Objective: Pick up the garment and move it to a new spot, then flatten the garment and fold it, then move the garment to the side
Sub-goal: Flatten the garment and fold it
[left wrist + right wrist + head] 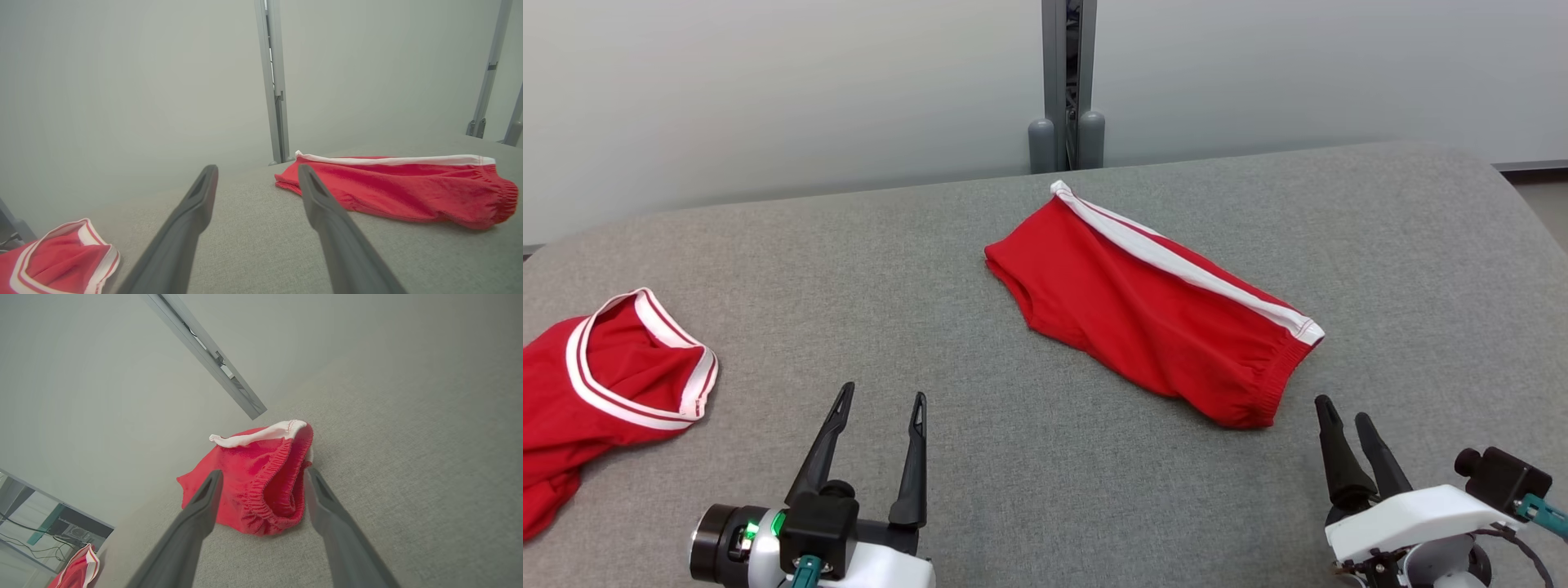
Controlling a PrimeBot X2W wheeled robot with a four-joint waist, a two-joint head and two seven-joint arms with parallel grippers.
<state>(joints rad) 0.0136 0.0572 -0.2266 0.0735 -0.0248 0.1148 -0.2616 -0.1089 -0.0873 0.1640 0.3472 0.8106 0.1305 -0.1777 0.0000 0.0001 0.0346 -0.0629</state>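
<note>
Left hand (884,392) over perhaps-padded grey surface (1045,490)

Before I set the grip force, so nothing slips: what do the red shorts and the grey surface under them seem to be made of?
Red shorts: soft matte knit, likely cotton or a blend; they lie in loose wrinkles, with a gathered elastic waistband. Grey surface: matte woven upholstery-like cloth, with a fine flecked weave; what lies beneath it I cannot tell.

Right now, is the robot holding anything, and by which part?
Nothing. The left tool and right tool are open and empty; the red shorts lie untouched.
</note>
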